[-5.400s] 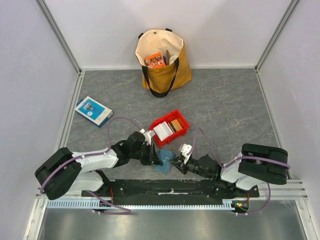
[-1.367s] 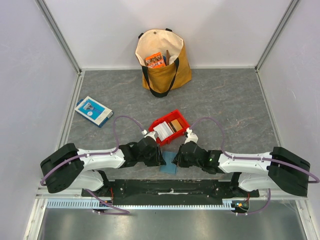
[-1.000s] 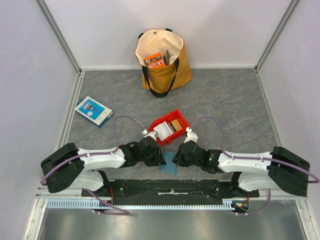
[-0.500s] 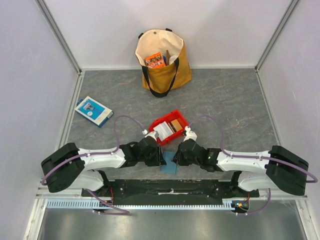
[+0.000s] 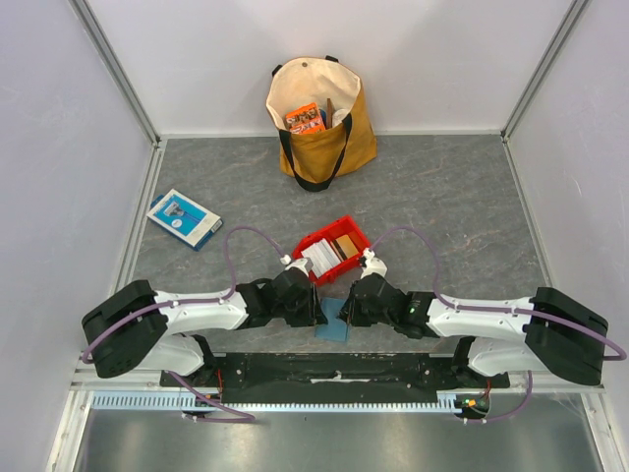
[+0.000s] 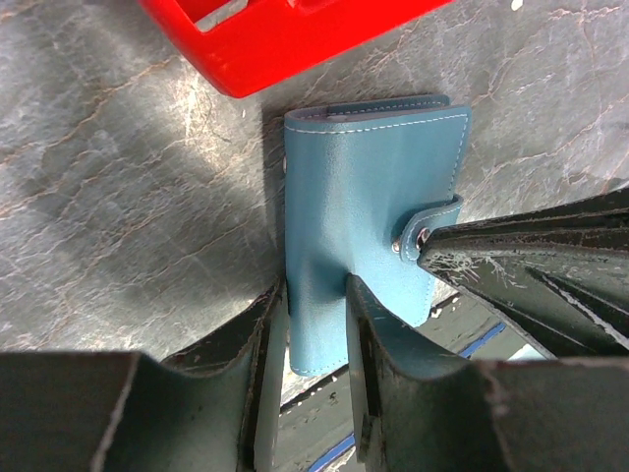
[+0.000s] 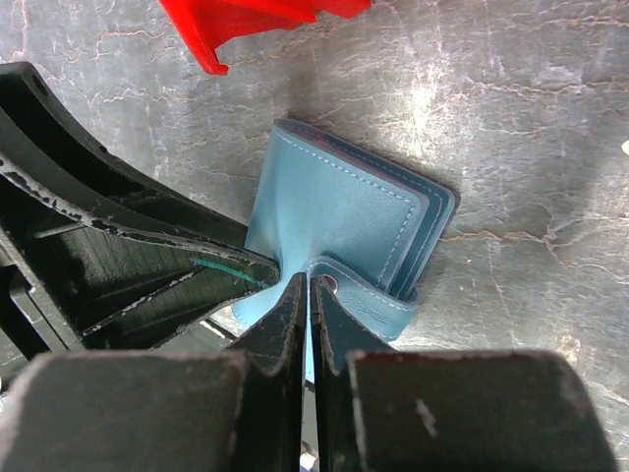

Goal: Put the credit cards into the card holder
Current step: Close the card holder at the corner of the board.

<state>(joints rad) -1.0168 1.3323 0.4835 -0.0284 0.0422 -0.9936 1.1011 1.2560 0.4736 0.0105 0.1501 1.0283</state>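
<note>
Since the earliest overhead view my right arm (image 5: 472, 317) has turned, its gripper staying beside the left one at the wallet (image 6: 364, 187). Over the last 1 second or so nothing has visibly shifted.

My left fingers (image 6: 257, 354) stand partly open, clamped on the wallet's near end. My right fingers (image 7: 290, 329) are all but closed, and they appear to pinch the tip of the snap strap (image 7: 369, 295). The wallet is folded shut, low at the near middle of the surface (image 5: 442, 197), just beside the red bin (image 6: 275, 54). The cards (image 5: 320, 258) sit in that bin, none of them in the wallet.

I read this as the unsnapping step: 1 side anchors, the other peels the strap. The stillness suggests the snap has not yet released, so loading cards has not started. If I pull too hard, the wallet may slip from the left hold.
</note>
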